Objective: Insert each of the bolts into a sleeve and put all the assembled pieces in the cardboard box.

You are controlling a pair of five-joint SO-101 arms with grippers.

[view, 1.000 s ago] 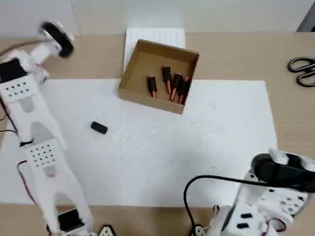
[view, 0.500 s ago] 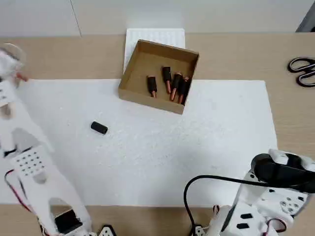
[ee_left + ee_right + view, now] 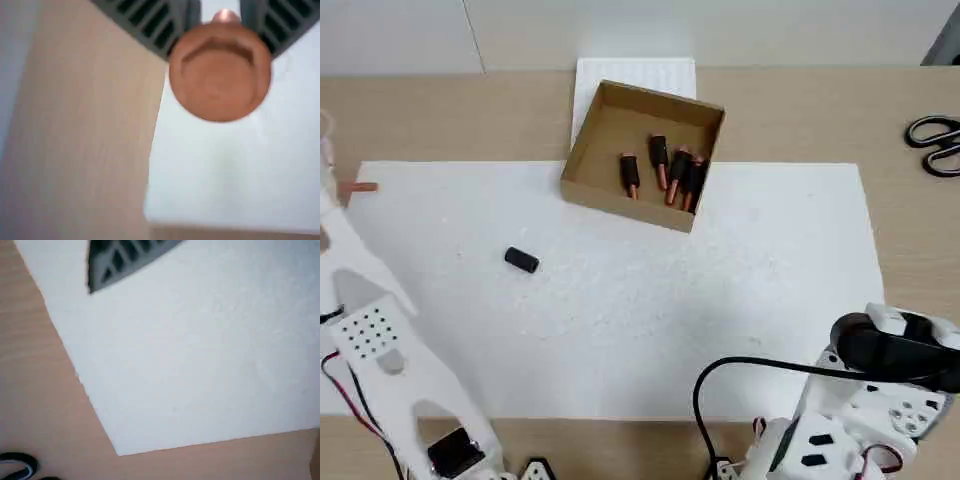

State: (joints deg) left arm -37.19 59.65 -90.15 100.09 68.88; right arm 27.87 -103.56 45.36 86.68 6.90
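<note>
- Holding one bolt (image 3: 220, 75): the left gripper (image 3: 220, 17) has its fingers (image 3: 145, 20) pinching the shank, with the copper head towards the wrist camera.
- From above, the bolt's tip (image 3: 362, 187) pokes out just over the left edge of the white sheet (image 3: 770, 300), near that sheet's far-left corner.
- One loose sleeve (image 3: 521, 260) lies on its side on the left half of the sheet, well apart from the bolt and short of the cardboard box (image 3: 582, 150).
- The box sits at the sheet's far edge, about midway along it. Four assembled pieces (image 3: 661, 160), by my count, lie inside towards its right wall.
- The right arm (image 3: 865, 420) is folded at the worktop's near-right corner. The right gripper (image 3: 122, 260) hangs over the sheet's corner, and I cannot tell whether it is open or closed.
- Scissors (image 3: 935, 145) lie at the worktop's right edge.
- Step in hand, as I judge it: the last bolt is gripped but not yet mated with its sleeve.
- The next move calls for carrying the bolt across to the sleeve and lining its shank up with the bore. The sleeve will probably need steadying, since it looks free to roll. The joined piece then goes into the box.
</note>
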